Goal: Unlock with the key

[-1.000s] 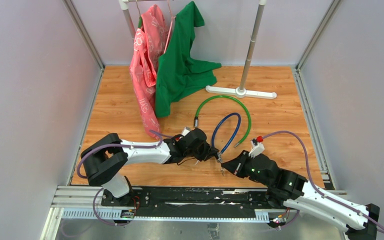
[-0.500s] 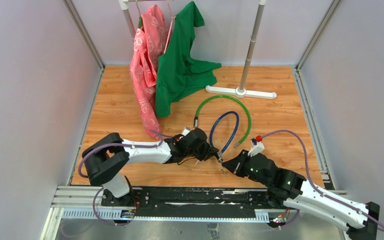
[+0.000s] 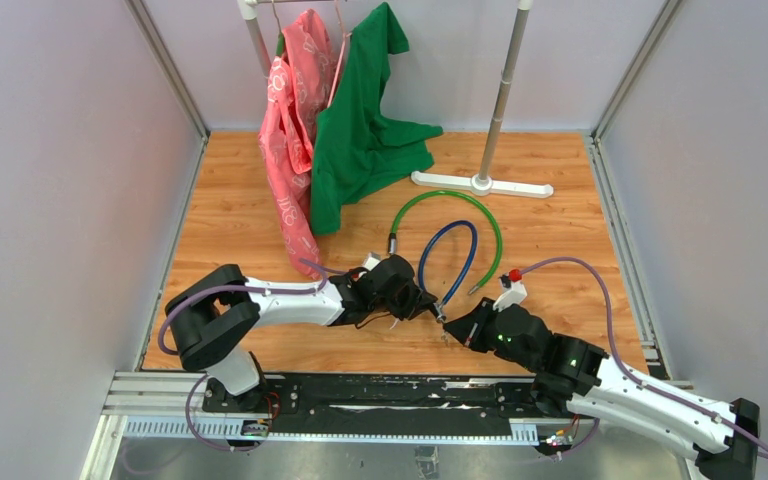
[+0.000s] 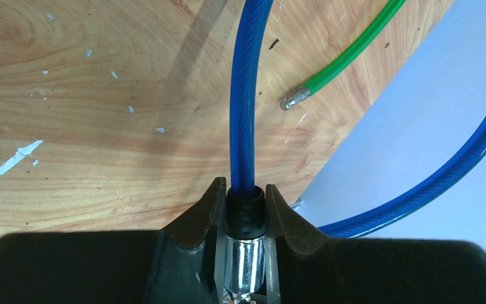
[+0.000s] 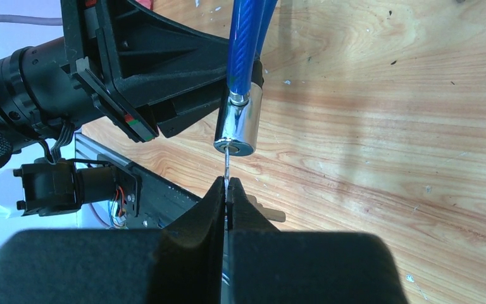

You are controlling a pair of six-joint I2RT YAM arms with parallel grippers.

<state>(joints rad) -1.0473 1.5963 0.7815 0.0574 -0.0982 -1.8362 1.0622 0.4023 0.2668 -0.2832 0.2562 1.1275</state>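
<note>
Right, you're at the business end of this one. Your left gripper is clamped on the black collar of the blue cable lock, just above its chrome cylinder. It holds that cylinder clear of the table, keyhole face turned toward your right arm. Your right gripper is pinched tight on the key, with only a thin sliver of blade showing past the fingertips. The blade's tip meets the cylinder face at the keyhole. How deep it sits I can't tell; it looks like little more than the tip.

So the lock is in hand, the key is in hand, and the two are brought together. Left to do, as I read it: push the key home, turn it, and draw the cable end free. Both blue strands run into the cylinder, so the loop reads as locked.

Now the pose. From above, both arms reach low over the near part of the table, forearms stretched inward, wrists nose to nose near the middle. In the right wrist view, blade and cylinder look close to in line, perhaps a touch off. The green cable lock lies apart on the wood, its end loose, not in play.
</note>
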